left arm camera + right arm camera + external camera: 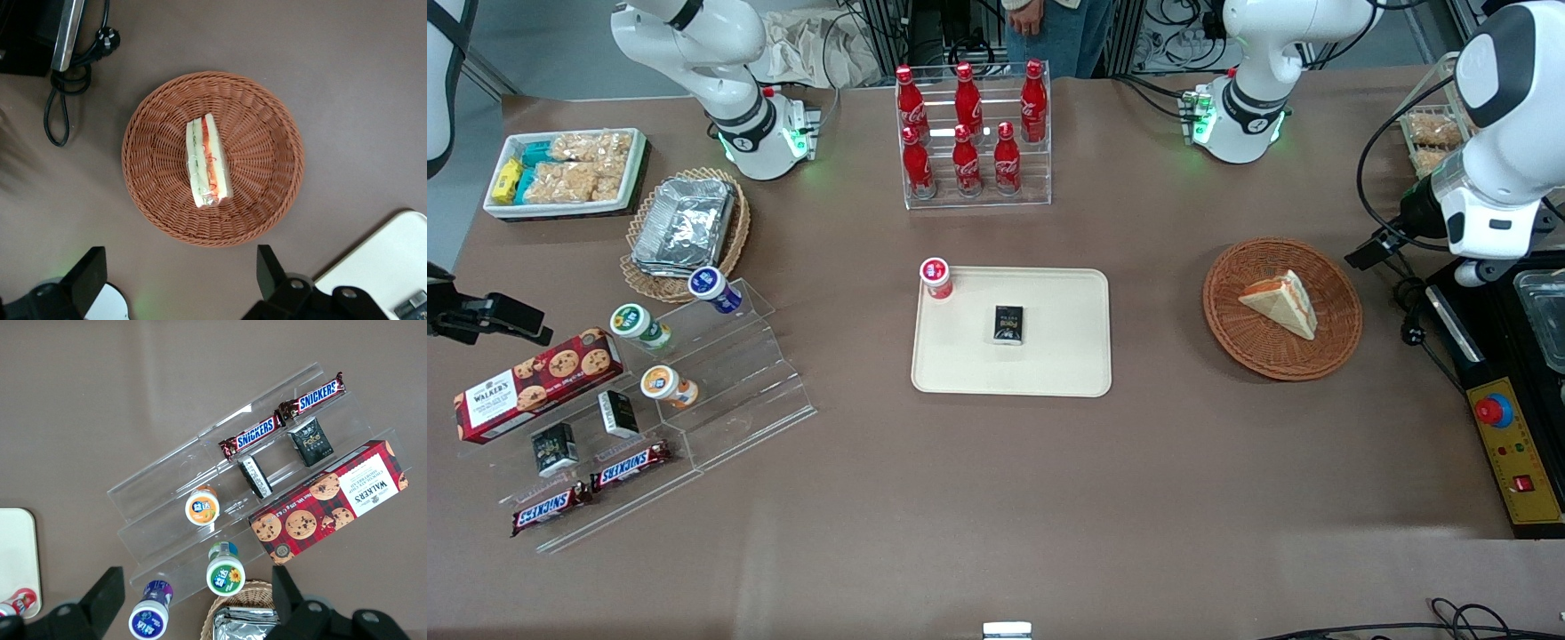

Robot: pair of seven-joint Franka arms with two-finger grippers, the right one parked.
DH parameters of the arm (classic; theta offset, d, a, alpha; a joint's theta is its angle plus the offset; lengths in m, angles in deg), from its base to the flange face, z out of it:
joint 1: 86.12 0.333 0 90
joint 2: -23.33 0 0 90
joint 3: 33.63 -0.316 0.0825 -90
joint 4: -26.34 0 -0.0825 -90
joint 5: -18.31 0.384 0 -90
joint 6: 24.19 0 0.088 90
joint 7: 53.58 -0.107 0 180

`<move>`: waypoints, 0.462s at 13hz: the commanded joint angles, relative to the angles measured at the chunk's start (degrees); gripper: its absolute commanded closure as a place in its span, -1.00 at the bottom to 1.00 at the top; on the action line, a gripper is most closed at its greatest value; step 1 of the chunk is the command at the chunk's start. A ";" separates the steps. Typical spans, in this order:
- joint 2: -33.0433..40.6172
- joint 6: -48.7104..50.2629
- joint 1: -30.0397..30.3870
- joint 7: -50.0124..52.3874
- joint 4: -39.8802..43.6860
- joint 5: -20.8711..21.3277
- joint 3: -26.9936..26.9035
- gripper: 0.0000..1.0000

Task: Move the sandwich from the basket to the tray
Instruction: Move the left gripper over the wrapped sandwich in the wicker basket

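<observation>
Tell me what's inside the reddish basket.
Only the sandwich lies in the basket, on its side near the middle, filling edge showing. The weave directly under it is covered. The open gripper hovers above the basket's rim, touching nothing.

Left arm (pixel 1507 133) was glossy white rounded shells with dark grey joint bands, black cables trailing, green-lit base. Its tool (pixel 180 283), above the basket, had wide-apart chunky black fingers (pixel 269 270).
</observation>
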 commanded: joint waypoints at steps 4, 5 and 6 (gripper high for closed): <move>0.88 -12.23 0.08 6.58 -11.13 0.30 0.33 -1.00; 0.10 -15.30 0.08 6.76 -13.15 0.03 0.15 -1.00; -0.69 -18.12 0.16 6.76 -15.08 -0.67 -0.02 -1.00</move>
